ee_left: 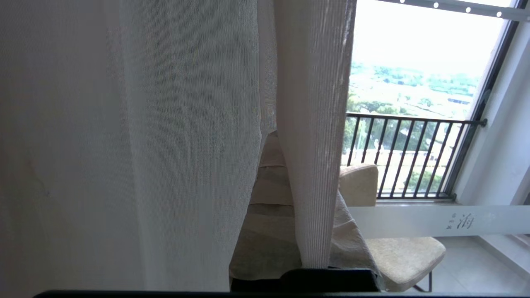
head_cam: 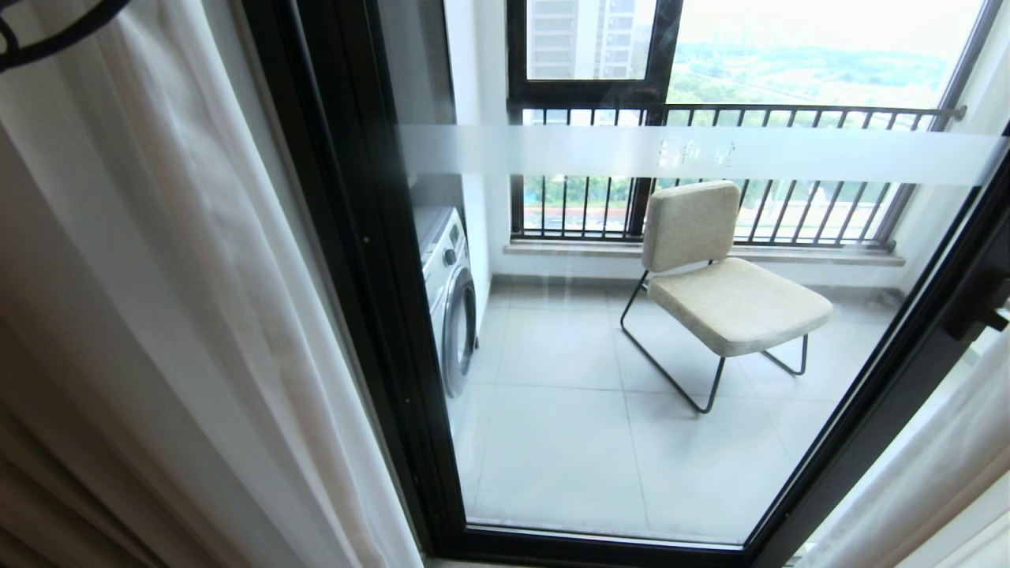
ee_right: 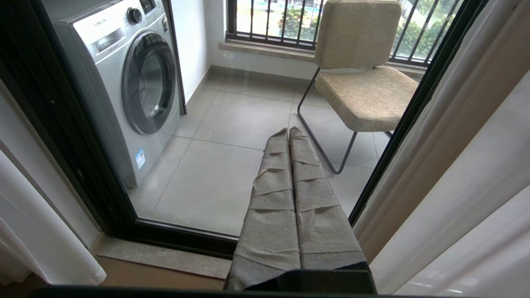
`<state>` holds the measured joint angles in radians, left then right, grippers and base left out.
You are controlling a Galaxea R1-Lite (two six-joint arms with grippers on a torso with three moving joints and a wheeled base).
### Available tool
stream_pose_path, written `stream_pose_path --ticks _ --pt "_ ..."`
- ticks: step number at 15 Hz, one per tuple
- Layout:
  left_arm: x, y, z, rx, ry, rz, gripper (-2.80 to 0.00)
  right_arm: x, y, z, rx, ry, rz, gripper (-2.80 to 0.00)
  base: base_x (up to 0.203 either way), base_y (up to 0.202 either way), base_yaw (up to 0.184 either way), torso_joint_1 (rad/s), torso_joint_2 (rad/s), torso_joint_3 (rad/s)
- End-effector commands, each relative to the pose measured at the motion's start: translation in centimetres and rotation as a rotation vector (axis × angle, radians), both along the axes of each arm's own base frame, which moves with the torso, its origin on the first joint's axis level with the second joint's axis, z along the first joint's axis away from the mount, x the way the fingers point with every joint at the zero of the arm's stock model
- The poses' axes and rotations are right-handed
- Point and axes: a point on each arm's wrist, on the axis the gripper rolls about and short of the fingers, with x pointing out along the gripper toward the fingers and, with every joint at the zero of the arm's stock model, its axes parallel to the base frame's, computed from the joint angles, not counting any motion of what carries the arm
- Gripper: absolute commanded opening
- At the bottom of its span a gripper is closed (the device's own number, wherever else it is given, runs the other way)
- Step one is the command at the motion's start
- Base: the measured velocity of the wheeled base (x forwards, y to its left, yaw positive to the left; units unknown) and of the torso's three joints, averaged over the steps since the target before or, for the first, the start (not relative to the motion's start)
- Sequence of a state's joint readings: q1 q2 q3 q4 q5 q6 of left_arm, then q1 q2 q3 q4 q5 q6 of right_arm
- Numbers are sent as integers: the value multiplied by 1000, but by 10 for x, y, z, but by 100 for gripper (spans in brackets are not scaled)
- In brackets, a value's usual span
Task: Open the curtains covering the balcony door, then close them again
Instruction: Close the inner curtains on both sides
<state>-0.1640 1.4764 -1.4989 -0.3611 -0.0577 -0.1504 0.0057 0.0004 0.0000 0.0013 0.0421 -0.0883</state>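
Between the fingertips of my left end effector (ee_left: 308, 265) a fold of the sheer curtains (ee_left: 314, 124) is pinched, running vertically; bare balcony door (head_cam: 631, 331) glass lies toward three o'clock, nearest this arm.

white curtains (head_cam: 197, 315), black-framed balcony door (head_cam: 379, 315), beige chair (head_cam: 734, 300)

You see the balcony's grey tiled floor (head_cam: 568, 442): a washing machine (head_cam: 451, 296) stands at frame left, a beige chair (head_cam: 722, 288) right of centre.
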Motion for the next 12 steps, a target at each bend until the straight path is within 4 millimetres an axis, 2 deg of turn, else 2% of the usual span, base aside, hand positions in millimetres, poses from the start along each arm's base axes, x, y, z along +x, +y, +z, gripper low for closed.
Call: stream_pose_path --ticks 1,4,6,12 --pt "0 0 0 -1 0 -1 -280 0 0 0 -1 -1 1 -280 0 0 0 0 0 0" --pt "2 -1 -4 1 12 -7 -280 0 0 0 -1 0 1 -280 0 0 0 0 0 0" --pt "2 -2 -6 3 18 -10 -280 0 0 0 -1 0 1 -280 2 -86 -2 6 2 5" --pt "3 -2 -7 3 23 -10 -280 0 0 0 -1 0 1 -280 0 -189 1 2 1 4"
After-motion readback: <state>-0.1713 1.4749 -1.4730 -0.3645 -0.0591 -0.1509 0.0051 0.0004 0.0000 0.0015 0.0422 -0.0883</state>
